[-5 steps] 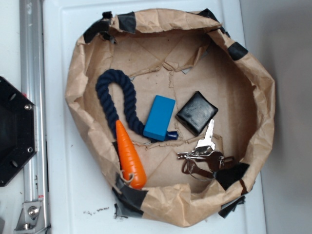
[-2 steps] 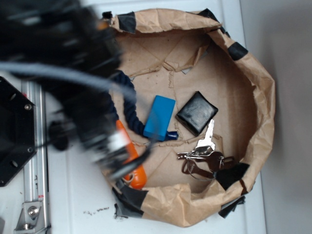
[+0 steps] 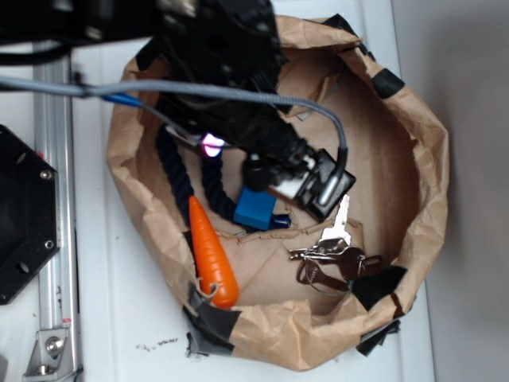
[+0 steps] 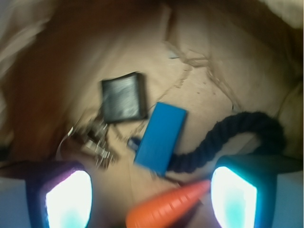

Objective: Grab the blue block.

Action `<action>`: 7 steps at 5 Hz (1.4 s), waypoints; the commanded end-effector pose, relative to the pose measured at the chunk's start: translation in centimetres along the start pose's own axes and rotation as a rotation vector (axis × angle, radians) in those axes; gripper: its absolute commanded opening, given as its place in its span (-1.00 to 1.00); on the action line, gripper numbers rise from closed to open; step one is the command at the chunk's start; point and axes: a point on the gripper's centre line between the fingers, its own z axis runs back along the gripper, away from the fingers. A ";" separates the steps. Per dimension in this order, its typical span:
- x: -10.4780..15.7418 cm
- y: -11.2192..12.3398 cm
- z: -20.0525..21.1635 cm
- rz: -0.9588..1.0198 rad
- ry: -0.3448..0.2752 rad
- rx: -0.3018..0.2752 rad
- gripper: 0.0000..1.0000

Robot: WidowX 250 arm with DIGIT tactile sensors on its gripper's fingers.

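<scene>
Here, largest first:
Paper bag (image 3: 433,159): opened wide on the white bench (image 3: 91,318), everything held inside.
Claw (image 4: 151,197): fingers (image 4: 67,199) seen spread apart, nothing clamped, hung above the blue block.
Rope (image 4: 237,130): navy, curled beside the block and passing under it.
Carrot (image 3: 211,255): orange, near the block.
Blue block (image 4: 160,135): resting across the rope, near the black pad (image 4: 123,97).
Keys (image 3: 334,253): beside the pad.

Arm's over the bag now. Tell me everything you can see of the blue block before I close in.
The blue block is a small, bright blue rectangular solid with smooth, plain faces, lying across the rope in the brown paper bag. The rope passes under the block near one end; its tip shows on the other side. The carrot tip sits near one end, the black pad near the other. The end effector is open above it, not touching.
</scene>
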 end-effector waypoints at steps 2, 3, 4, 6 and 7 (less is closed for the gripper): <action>-0.8 1.3 -8.4 -0.003 0.101 0.151 -1.00; -1.7 1.5 -7.3 -0.057 0.119 0.168 -1.00; -2.2 0.1 -2.7 -0.320 0.066 0.188 -1.00; -0.3 -0.8 7.8 -0.861 -0.038 0.119 -1.00; -0.4 -1.6 12.2 -0.962 -0.052 0.200 -1.00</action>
